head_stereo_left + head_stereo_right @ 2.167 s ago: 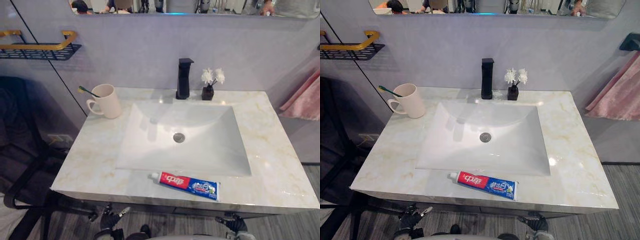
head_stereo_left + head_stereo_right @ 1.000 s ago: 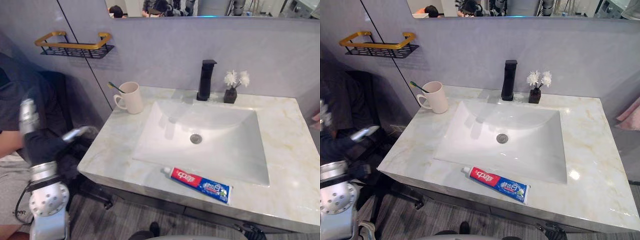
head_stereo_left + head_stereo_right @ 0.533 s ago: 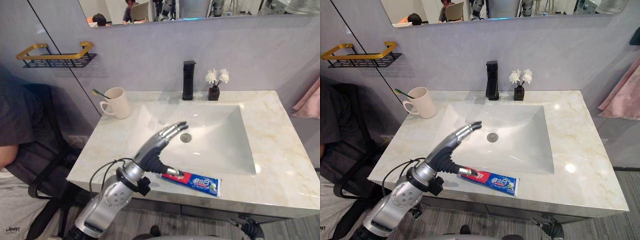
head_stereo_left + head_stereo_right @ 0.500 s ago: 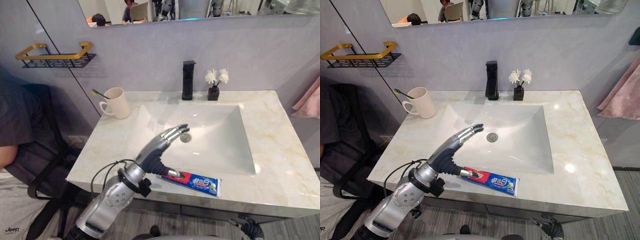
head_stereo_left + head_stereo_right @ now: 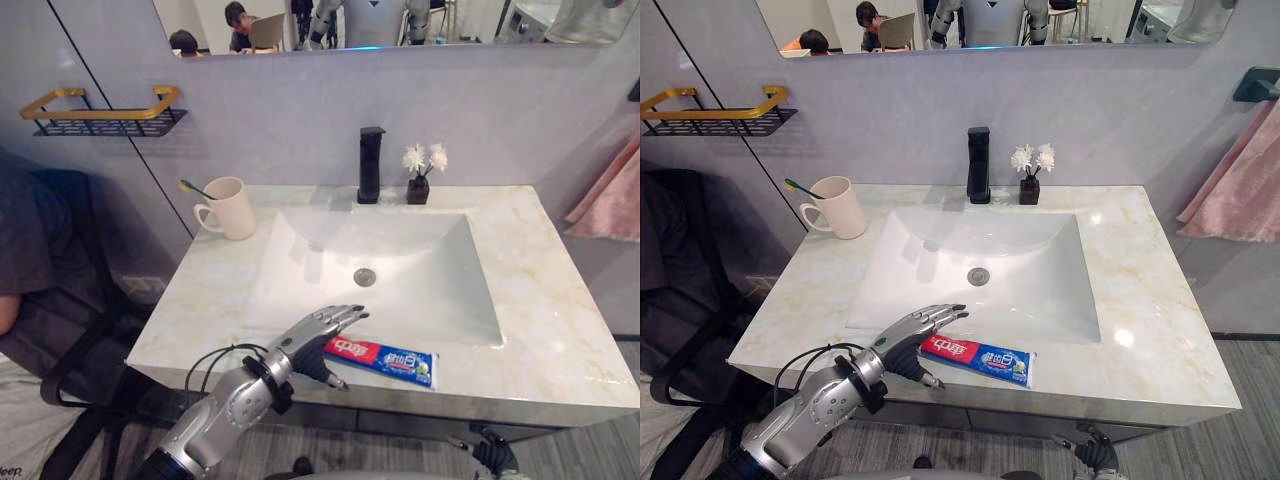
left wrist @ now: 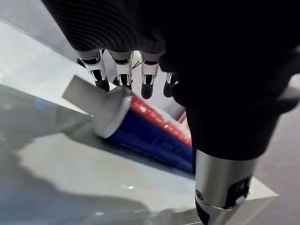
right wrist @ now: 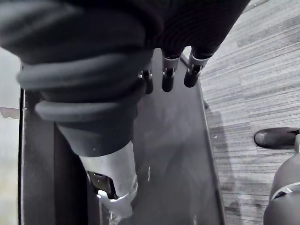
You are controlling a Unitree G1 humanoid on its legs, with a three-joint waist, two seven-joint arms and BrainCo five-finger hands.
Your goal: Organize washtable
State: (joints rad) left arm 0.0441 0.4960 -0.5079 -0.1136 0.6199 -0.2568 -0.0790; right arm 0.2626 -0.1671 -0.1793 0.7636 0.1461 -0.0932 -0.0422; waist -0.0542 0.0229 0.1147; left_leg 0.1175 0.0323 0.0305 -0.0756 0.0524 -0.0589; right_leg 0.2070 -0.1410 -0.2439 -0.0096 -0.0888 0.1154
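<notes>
One empty left hand (image 5: 312, 338), fingers straight, hangs over the tube's (image 5: 385, 358) near end; grip its body just ahead.

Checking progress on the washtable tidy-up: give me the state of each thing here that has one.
Red-and-blue toothpaste tube: capped, lying flat on the counter's front edge.
Cream ceramic mug: upright, green toothbrush inside.
Black faucet: no water running.
White sink basin: empty.
Left hand: open, fingers over the tube's cap end.
Right hand: open, hanging over the floor.

Left hand (image 5: 306, 338) outstretched, straight-fingered
</notes>
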